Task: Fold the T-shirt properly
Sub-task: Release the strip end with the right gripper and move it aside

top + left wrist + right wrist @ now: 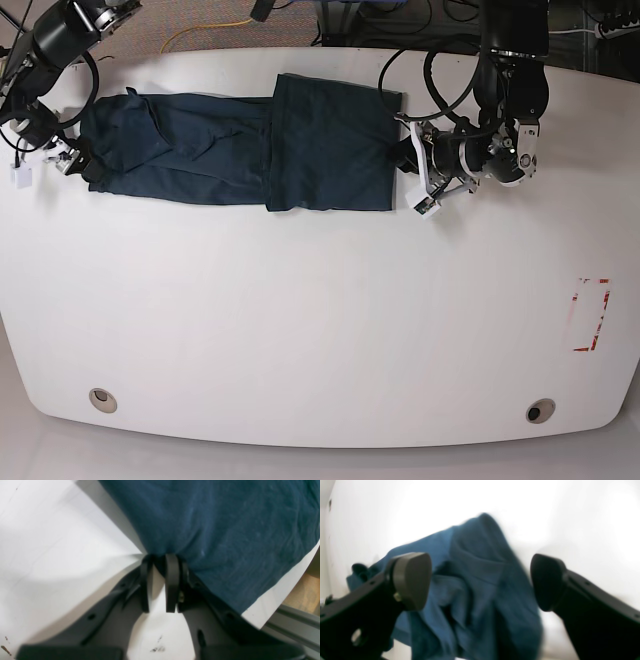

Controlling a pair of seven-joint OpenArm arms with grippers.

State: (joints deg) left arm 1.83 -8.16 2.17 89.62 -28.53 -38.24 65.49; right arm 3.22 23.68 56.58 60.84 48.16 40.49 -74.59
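Observation:
The dark navy-teal T-shirt [230, 150] lies stretched along the far side of the white table, and its right part is folded over into a neat panel. My left gripper [412, 158] is at the shirt's right edge. In the left wrist view the left gripper [160, 557] is shut on a pinch of the T-shirt [212, 530], and wrinkles run out from the tips. My right gripper [75, 160] is at the shirt's left end. In its wrist view the right gripper [480, 580] stands wide open, its fingers on either side of the bunched T-shirt [475, 562], not touching it.
The white table [300, 320] has a red-marked patch [590, 315] near its right side and two round holes [101, 399] by the front edge. Cables [420, 30] lie behind the far edge. An aluminium rail [295, 625] runs under the table's edge beside the shirt.

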